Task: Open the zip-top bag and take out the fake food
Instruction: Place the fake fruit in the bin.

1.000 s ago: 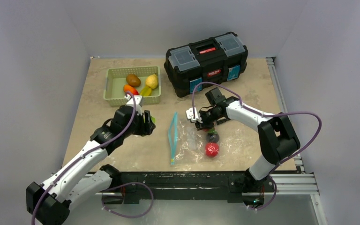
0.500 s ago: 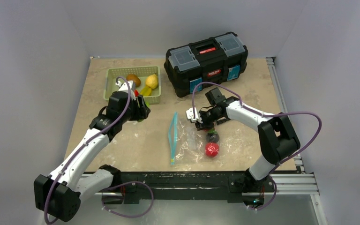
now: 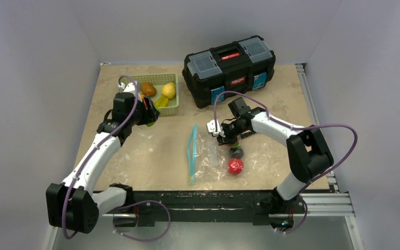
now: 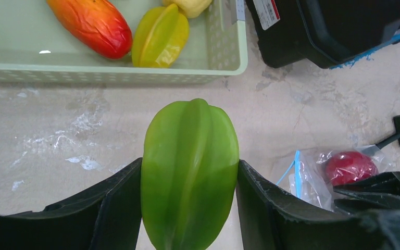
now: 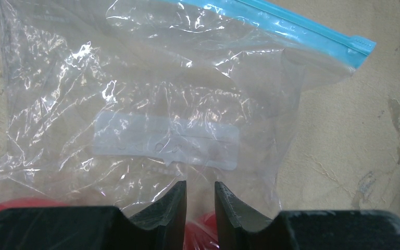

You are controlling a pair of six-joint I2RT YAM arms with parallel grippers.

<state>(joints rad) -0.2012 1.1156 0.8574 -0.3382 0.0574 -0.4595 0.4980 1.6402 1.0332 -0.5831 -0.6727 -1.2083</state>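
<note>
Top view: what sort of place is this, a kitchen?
Probably a robot test bench, not a kitchen: a left arm and right arm bolted to a table, plain grey walls, toy fruit in a basket beside a toolbox.

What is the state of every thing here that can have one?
Bag: flat, mouth seems slightly open, red food inside.
Toolbox: closed.
Basket: holds fruits.
Left jaws: shut on green fruit, near the basket.
Right jaws: nearly together, empty over the bag.

Green star fruit's lower tip off-frame
</note>
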